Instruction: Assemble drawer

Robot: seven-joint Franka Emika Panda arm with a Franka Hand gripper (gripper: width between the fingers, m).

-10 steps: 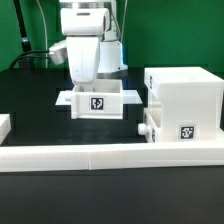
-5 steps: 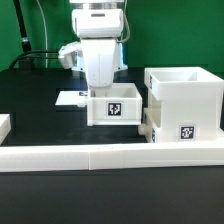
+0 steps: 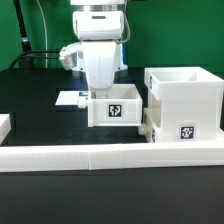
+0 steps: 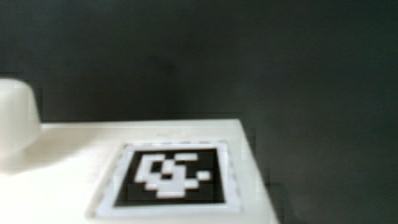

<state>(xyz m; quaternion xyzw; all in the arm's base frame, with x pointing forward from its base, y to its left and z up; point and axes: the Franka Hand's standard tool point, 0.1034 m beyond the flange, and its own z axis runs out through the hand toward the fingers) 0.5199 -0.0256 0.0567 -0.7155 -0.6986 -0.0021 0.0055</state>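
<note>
A white box tray [image 3: 112, 106] with a black-and-white tag on its front is held above the middle of the table, just to the exterior view's left of the large white casing [image 3: 186, 92]. My gripper [image 3: 100, 92] reaches down into the tray from above, and its white hand covers the tray's back wall. The jaws appear shut on that wall, but the tips are hidden. In the wrist view the tray's tagged face [image 4: 171, 172] fills much of the lower half of the frame, blurred, with one white finger [image 4: 11, 120] at the edge. A second tray with a knob [image 3: 146, 130] sits low in the casing.
The long low white border wall [image 3: 100, 155] runs along the front. The marker board [image 3: 70, 99] lies flat behind the tray on the exterior view's left. A small white piece [image 3: 4, 125] shows at the left edge. Cables hang at the back.
One second ago the tray lay further to the exterior view's left. Gripper and tray have moved together to the right, toward the casing, and are still moving.
</note>
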